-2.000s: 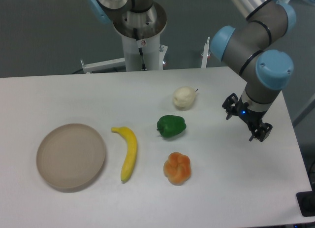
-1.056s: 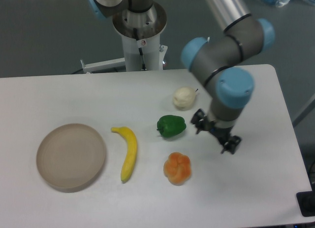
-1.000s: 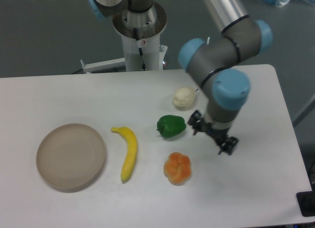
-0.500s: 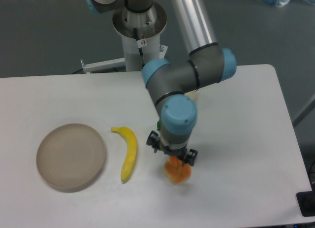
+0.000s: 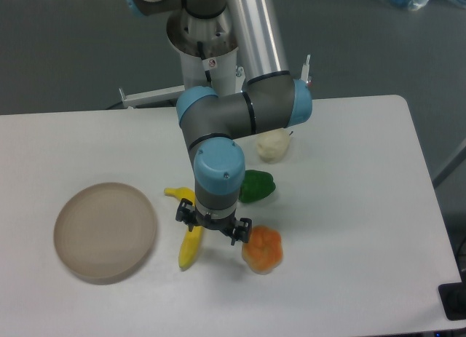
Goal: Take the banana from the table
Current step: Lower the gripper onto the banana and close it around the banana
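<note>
The gripper [image 5: 212,230] hangs with fingers apart and empty, just above the banana [image 5: 191,246]. The banana lies on the desk [image 5: 349,279] slightly to the gripper's left in view, long axis running near-to-far, between plate [image 5: 104,230] and orange pepper [image 5: 263,250].

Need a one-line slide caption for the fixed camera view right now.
Hand above the banana on the table, not yet gripping; plate to the left.
</note>
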Motion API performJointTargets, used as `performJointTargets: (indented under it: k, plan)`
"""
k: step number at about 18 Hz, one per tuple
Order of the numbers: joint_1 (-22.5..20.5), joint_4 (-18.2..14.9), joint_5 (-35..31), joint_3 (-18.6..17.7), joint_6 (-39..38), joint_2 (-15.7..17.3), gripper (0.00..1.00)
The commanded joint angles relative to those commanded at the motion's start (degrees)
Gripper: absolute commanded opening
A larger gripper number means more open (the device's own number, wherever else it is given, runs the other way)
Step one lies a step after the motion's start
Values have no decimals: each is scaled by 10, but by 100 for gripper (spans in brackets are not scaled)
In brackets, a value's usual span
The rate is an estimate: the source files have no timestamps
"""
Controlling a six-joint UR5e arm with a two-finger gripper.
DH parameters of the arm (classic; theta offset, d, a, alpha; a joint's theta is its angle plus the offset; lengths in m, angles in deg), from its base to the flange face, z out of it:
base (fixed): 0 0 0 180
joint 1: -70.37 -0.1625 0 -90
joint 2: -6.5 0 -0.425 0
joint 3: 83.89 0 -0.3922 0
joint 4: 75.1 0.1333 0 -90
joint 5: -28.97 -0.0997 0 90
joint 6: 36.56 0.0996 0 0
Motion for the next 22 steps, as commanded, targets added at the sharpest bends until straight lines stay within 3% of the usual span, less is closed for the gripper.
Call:
performJointTargets:
  k: [7, 15, 16, 20, 22]
  plan:
    - [15, 26, 0, -10, -4, -37, 100]
    - [18, 32, 11, -7, 0, -46, 99]
    - [22, 33, 11, -4, 0, -46, 86]
    - [25, 34, 6, 3, 2, -47, 19]
    - [25, 33, 5, 5, 3, -45, 1]
